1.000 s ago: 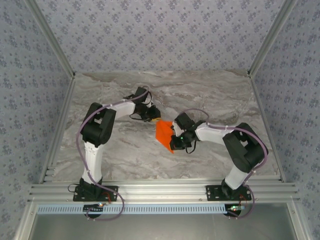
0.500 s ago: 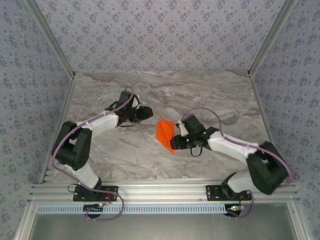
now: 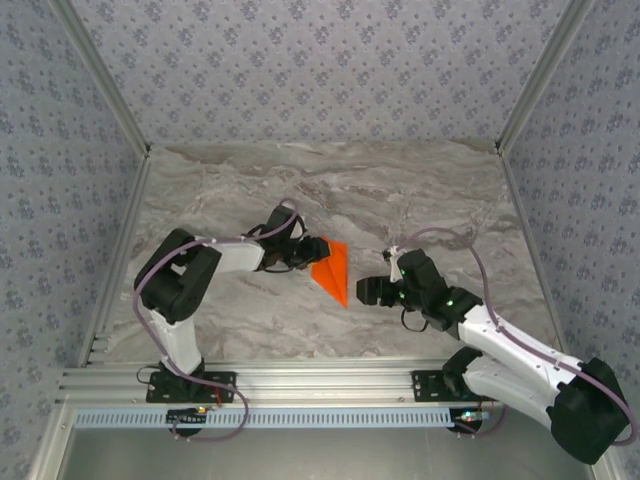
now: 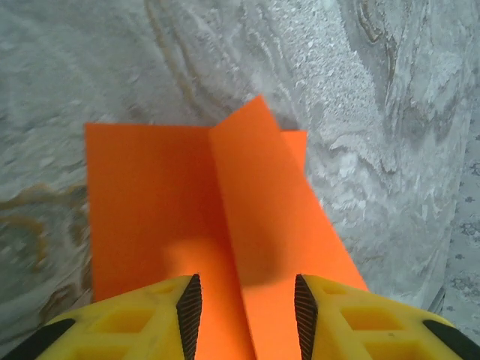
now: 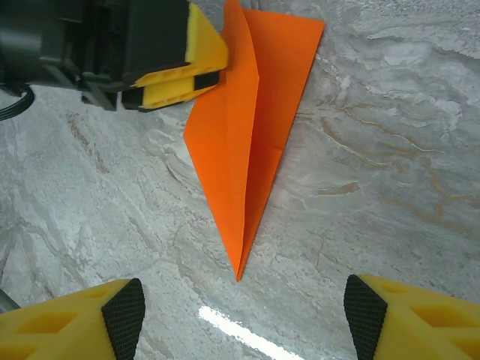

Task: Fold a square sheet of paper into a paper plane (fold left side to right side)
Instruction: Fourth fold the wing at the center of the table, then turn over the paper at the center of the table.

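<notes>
You have the paper plane (image 3: 333, 270) lying flat on the marble table (image 3: 430, 190), close to its middle, with the slim tip aimed toward 5 o'clock and the wide tail toward 11 o'clock in the top view. Your left gripper (image 3: 308, 254) sits at the tail, on the plane's 10 o'clock side. In the left wrist view its 2 yellow fingers (image 4: 150, 319) stand partly apart, 1 on each side of the raised centre crease, with orange paper running between them. They are not clamped onto the crease, and you cannot tell whether the pads touch the sheet. Your right gripper (image 3: 372, 291) is off at the plane's 4 o'clock, apart from it. Its fingers (image 5: 75, 326) are spread wide and hold nothing, with bare marble between them just short of the tip.
</notes>
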Robot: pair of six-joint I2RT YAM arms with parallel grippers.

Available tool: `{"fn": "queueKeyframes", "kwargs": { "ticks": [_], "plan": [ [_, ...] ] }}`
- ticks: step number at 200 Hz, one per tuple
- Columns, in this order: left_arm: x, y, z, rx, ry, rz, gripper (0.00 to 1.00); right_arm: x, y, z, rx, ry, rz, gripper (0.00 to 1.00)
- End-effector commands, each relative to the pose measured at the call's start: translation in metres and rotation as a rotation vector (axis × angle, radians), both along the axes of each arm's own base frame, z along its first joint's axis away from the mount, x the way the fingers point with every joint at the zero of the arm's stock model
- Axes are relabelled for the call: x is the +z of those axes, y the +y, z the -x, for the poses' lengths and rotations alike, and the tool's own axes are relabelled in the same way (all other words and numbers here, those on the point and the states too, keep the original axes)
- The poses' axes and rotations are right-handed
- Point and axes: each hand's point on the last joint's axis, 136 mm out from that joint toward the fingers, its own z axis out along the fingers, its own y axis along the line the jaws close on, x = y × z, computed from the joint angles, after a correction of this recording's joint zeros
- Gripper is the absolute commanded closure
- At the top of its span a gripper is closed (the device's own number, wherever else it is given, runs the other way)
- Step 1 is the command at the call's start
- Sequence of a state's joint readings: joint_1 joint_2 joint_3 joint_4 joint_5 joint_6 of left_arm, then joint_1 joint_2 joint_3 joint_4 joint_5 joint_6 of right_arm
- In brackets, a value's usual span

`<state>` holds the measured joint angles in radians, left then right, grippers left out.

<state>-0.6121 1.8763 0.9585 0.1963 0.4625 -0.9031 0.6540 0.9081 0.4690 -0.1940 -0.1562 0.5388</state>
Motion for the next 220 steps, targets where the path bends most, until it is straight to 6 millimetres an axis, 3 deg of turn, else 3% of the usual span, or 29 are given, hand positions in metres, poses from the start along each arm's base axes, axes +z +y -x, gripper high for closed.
{"fn": "queueKeyframes", "kwargs": {
  "ticks": [1, 42, 73, 102, 121, 145, 186, 220],
  "plan": [
    [0.01, -0.02, -0.009, -0.026, -0.028, 0.059, 0.61, 0.0, 0.0, 0.003, 0.005, 0.016, -0.021, 0.26],
    [0.009, -0.032, -0.016, -0.037, -0.02, 0.086, 0.72, 0.002, 0.004, 0.006, 0.032, 0.05, -0.092, 0.2],
    [0.03, -0.028, -0.018, -0.03, -0.074, 0.09, 0.87, 0.003, 0.006, 0.007, 0.043, 0.11, -0.233, 0.03],
    [0.066, -0.021, -0.012, -0.023, -0.135, 0.105, 0.97, 0.016, 0.008, 0.001, 0.06, 0.144, -0.425, 0.0],
    [0.103, -0.018, -0.007, -0.028, -0.192, 0.154, 1.0, 0.027, 0.007, -0.003, 0.078, 0.137, -0.525, 0.0],
    [0.137, -0.011, 0.003, -0.026, -0.239, 0.191, 1.0, 0.071, 0.018, -0.002, 0.199, 0.049, -0.708, 0.0],
    [0.186, -0.007, 0.019, -0.032, -0.302, 0.309, 1.0, 0.101, 0.034, -0.002, 0.281, -0.019, -0.736, 0.0],
    [0.213, -0.011, 0.032, -0.071, -0.323, 0.395, 1.0, 0.105, 0.052, -0.005, 0.306, 0.005, -0.748, 0.0]
  ]
}}
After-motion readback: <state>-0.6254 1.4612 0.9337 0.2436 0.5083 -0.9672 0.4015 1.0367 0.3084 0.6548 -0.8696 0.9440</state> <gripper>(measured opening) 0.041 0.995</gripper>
